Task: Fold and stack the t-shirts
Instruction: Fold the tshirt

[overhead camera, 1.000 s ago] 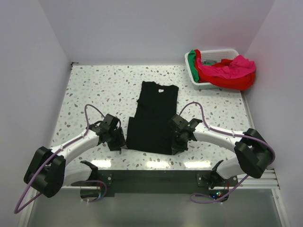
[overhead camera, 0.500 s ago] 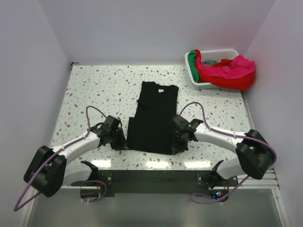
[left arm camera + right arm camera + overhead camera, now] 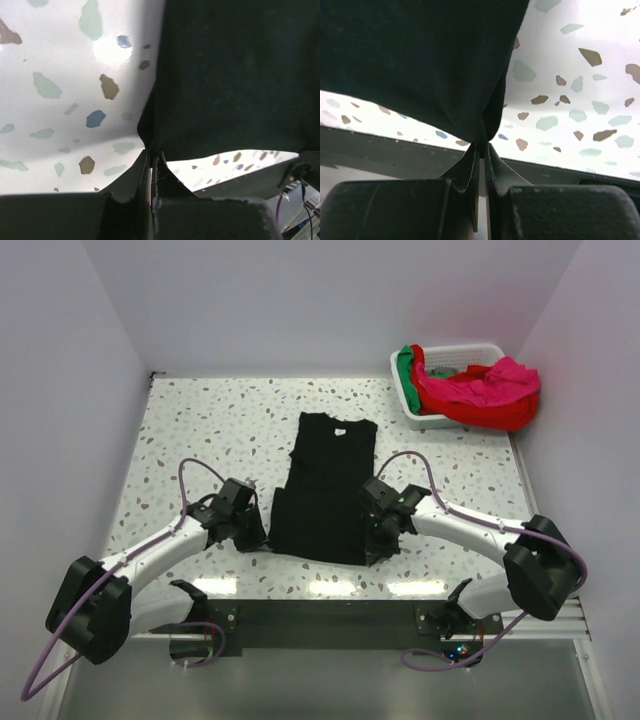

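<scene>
The black t-shirt (image 3: 325, 485) lies flat in the middle of the table, neck with its white label at the far end. My left gripper (image 3: 258, 537) is shut on its near left hem corner; the left wrist view shows the cloth (image 3: 230, 75) pinched between the fingertips and lifted off the table. My right gripper (image 3: 373, 545) is shut on the near right hem corner, the cloth (image 3: 430, 65) hanging from the closed tips. Red (image 3: 480, 408), magenta-pink (image 3: 500, 375) and green (image 3: 404, 368) shirts are piled in the basket.
The white slatted basket (image 3: 452, 352) stands at the far right corner of the speckled table (image 3: 210, 425). White walls close the table in on the left, back and right. The arm bases sit on a dark rail (image 3: 320, 615) at the near edge.
Both grippers have lifted the near hem slightly.
</scene>
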